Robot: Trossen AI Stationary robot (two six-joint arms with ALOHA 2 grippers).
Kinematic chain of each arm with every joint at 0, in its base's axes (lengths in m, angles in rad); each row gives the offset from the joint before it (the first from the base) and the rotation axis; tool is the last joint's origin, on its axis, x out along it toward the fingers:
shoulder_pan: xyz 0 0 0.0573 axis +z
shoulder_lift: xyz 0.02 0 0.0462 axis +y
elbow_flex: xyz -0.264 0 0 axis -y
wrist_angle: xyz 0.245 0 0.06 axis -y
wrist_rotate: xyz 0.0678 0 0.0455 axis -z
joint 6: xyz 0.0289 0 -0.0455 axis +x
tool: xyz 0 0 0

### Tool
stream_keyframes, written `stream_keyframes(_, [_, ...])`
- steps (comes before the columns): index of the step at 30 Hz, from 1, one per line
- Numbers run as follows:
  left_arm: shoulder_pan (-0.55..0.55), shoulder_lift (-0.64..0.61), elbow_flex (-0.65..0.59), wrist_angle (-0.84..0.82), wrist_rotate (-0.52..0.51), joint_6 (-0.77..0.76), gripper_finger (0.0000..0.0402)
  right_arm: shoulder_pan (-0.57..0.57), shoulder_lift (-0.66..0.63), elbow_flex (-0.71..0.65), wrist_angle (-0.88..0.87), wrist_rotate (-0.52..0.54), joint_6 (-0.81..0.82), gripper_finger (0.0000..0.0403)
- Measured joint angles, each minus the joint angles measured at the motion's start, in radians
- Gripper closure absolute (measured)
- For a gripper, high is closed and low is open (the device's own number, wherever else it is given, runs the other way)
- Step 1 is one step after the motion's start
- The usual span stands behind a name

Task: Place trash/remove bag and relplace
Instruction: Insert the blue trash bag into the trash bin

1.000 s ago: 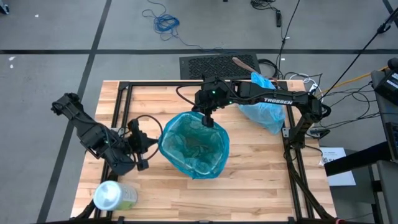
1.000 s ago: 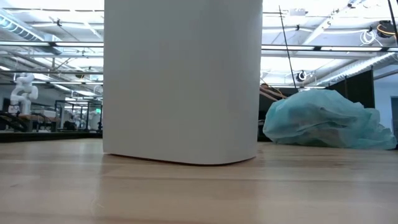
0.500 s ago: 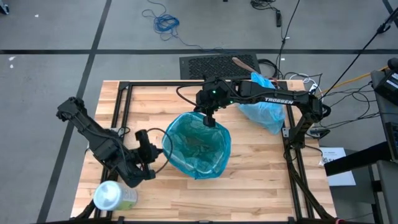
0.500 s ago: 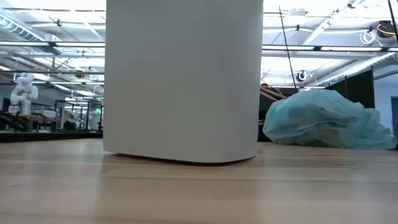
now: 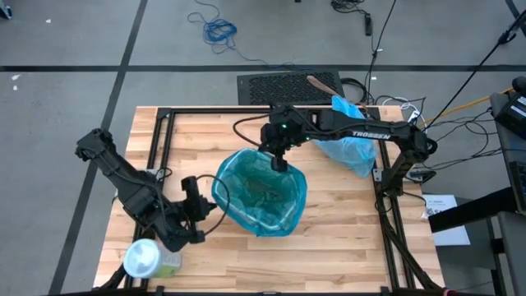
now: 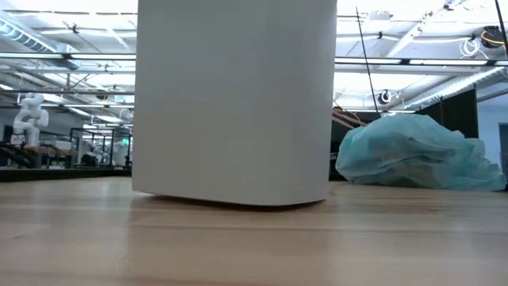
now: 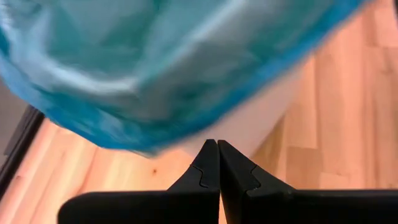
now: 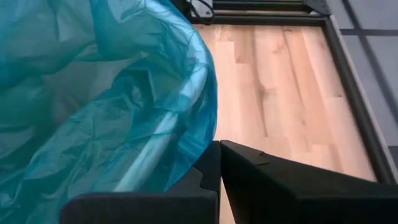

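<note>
In the high view, a pale-green container [image 5: 149, 260] with a white lid lies at the lower left of the frame on the wooden tabletop [image 5: 345, 226]. Just right of it, the left gripper [image 5: 200, 215] hangs beside the bin [image 5: 260, 191], its fingers [image 7: 208, 168] pressed together on nothing; in its wrist view they point at the bin's white wall below the folded-over plastic rim.

At the centre of the frame stands the bin, lined with a teal-blue bag [image 5: 271, 205] whose edge is turned out over the rim. Dark crumpled shapes lie at the bottom inside; what they are I cannot tell. In the low view the bin is a plain white wall [image 6: 234, 103] filling the middle.

The right gripper [image 5: 279, 158] hangs at the bin's upper rim, fingers [image 8: 214, 165] closed and empty, right beside the bag's edge.

Upper right of centre, a second pale-blue plastic bag [image 5: 349, 140] lies bunched on the tabletop, under the right arm; the low view shows it as a crumpled heap [image 6: 417, 152] to the right of the bin.
</note>
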Motion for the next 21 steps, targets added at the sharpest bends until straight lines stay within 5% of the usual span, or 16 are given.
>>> stream_keyframes(8, [-0.13, -0.019, 0.057, -0.016, 0.055, -0.019, 0.0402, 0.005, -0.025, -0.004, -0.012, 0.046, -0.024, 0.0403])
stream_keyframes(14, [-0.145, -0.022, 0.048, 0.173, -0.231, 0.158, 0.0402, 0.01, -0.027, -0.004, -0.013, 0.057, -0.027, 0.0403])
stream_keyframes(21, [-0.045, 0.049, 0.002, 0.338, -0.203, 0.367, 0.0402, 0.017, -0.029, -0.003, -0.007, 0.117, -0.043, 0.0403])
